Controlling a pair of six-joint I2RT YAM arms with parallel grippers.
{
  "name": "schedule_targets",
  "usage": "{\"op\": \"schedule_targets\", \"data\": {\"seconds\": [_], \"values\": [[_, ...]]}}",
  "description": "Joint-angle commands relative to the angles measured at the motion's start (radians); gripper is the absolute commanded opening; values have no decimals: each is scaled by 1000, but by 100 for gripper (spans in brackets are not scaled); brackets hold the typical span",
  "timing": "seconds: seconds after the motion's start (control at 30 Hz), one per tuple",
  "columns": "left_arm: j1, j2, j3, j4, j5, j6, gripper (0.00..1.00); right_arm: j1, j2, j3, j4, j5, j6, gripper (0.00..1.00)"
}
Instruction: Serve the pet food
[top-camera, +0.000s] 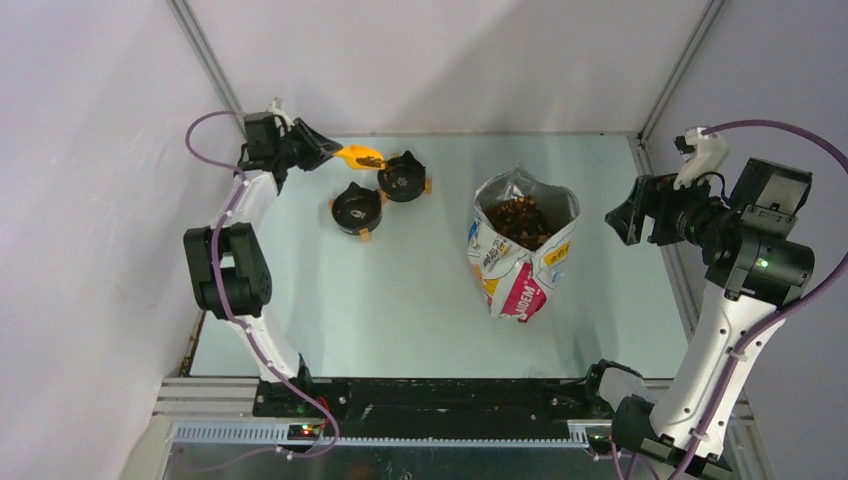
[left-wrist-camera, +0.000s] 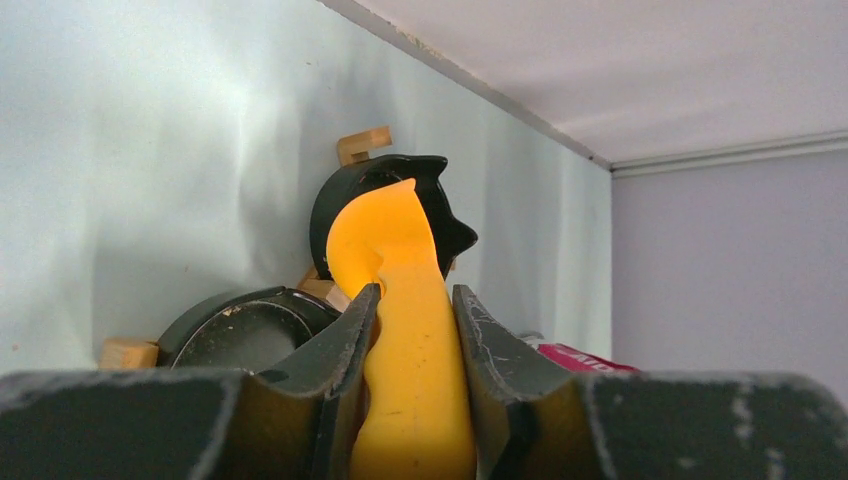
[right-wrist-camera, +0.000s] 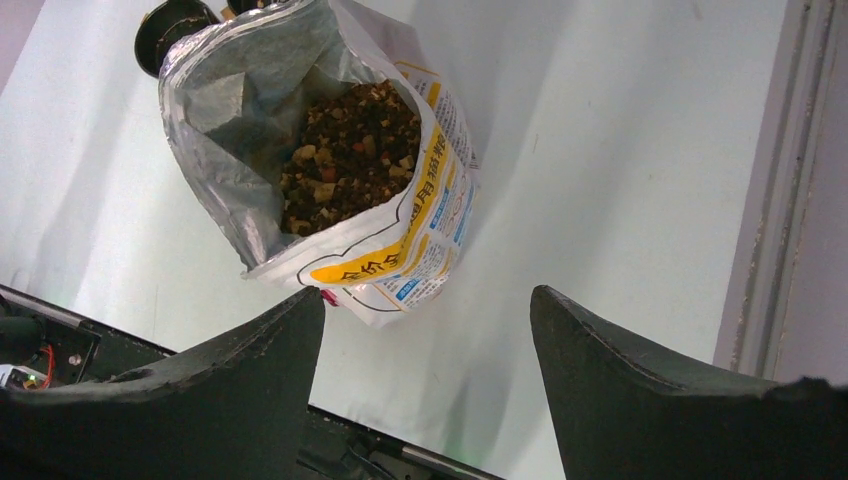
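My left gripper (top-camera: 322, 152) (left-wrist-camera: 415, 295) is shut on the handle of an orange scoop (top-camera: 352, 154) (left-wrist-camera: 400, 330). The scoop carries a small load of pet food (top-camera: 370, 160) and hangs just left of the far black bowl (top-camera: 403, 178) (left-wrist-camera: 445, 205). A second black bowl (top-camera: 357, 208) (left-wrist-camera: 235, 335) sits nearer and looks bare inside. More pet food (top-camera: 520, 220) (right-wrist-camera: 350, 150) fills the open printed bag (top-camera: 515, 280) (right-wrist-camera: 410, 250) standing mid-table. My right gripper (top-camera: 622, 214) (right-wrist-camera: 428, 300) is open and holds nothing, raised to the right of the bag.
Both bowls have small tan wooden tabs (left-wrist-camera: 362, 145) at their rims. White enclosure walls close in behind and on both sides. The table's right rail (right-wrist-camera: 770, 200) runs under my right arm. A black base bar (top-camera: 430, 395) lines the near edge.
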Motion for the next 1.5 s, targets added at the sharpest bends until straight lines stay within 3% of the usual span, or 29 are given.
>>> {"op": "schedule_targets", "data": {"seconds": [0.0,0.4,0.73,0.93,1.17,1.3,1.47], "values": [[-62,32,89,-87,-50,162,0,-11,3,-2,17,-15,9,77],[-230,32,219,-225,-265,471,0,-21,-3,-10,12,-19,9,77],[-370,-169,187,-231,-421,856,0,-22,12,-3,13,-34,2,77],[-383,-369,238,-354,-329,776,0,-22,10,-17,27,-53,1,77],[-456,-561,258,-269,4,491,0,-25,5,-87,71,-91,29,77],[-612,-563,308,-353,58,547,0,-29,7,-75,49,-106,52,78],[-812,-511,319,-472,-96,738,0,-74,47,15,-108,-151,-9,79]]}}
